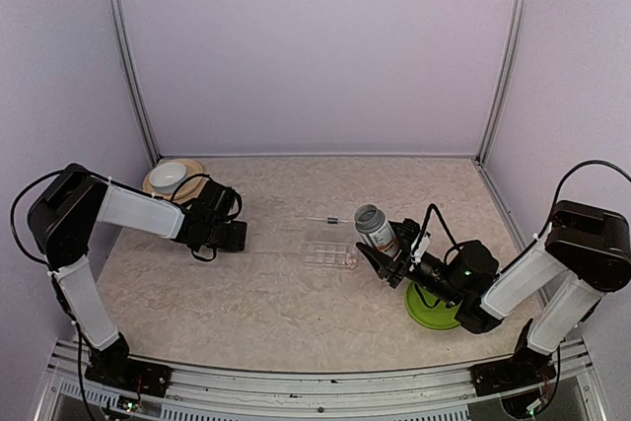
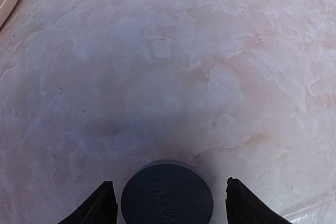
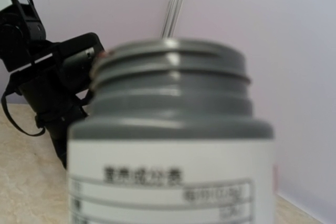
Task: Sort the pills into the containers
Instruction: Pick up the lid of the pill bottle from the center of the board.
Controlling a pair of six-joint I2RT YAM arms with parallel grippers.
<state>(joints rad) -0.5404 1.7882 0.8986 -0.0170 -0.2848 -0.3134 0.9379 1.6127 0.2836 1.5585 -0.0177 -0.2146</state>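
Note:
The clear compartment box (image 1: 330,255) lies flat mid-table. No pills are visible in any view. My right gripper (image 1: 391,246) is shut on a grey-necked bottle (image 1: 374,228) with an orange and white label, held upright just right of the box. In the right wrist view the bottle (image 3: 173,150) fills the frame, its threaded neck bare and capless, hiding my fingers. My left gripper (image 1: 240,236) is open, low over the table left of the box. In the left wrist view a dark grey cap (image 2: 167,198) lies on the table between the fingers (image 2: 100,205), with gaps on both sides.
A white bowl (image 1: 170,175) on a wooden coaster stands at the back left. A green dish (image 1: 432,311) lies under my right arm. A thin stick-like tool (image 1: 320,220) lies behind the box. Purple walls close in the back and sides.

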